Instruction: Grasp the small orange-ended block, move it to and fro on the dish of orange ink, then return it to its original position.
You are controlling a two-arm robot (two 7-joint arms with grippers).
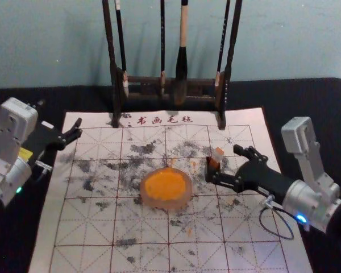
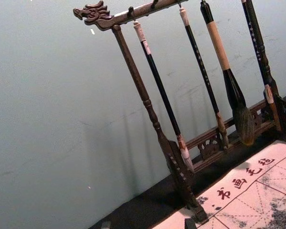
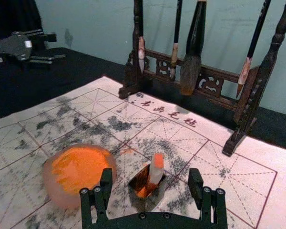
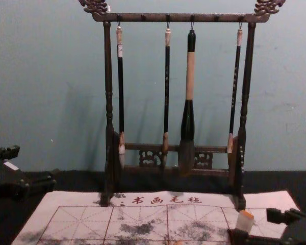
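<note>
Mat [image 1: 142,227], white, gridded: we read 书画毛毡 [image 1: 165,120]
Right gripper [image 1: 223,160]: spread around orange-ended translucent block [image 1: 216,156]
Left gripper [image 1: 59,118]: spread, near mat's left edge

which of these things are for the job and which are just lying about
For the job:
- small pale block with an orange end
- round dish of orange ink
- right gripper, open, by the block

Just there:
- dark wooden rack with hanging brushes
- white, red-gridded mat
- left gripper, at the left

A calligraphy corner — brushes [image 4: 189,76] hanging from a carved rack [image 4: 108,102], ink-blotted gridded mat [image 1: 91,227] on black cloth [image 1: 23,96].
</note>
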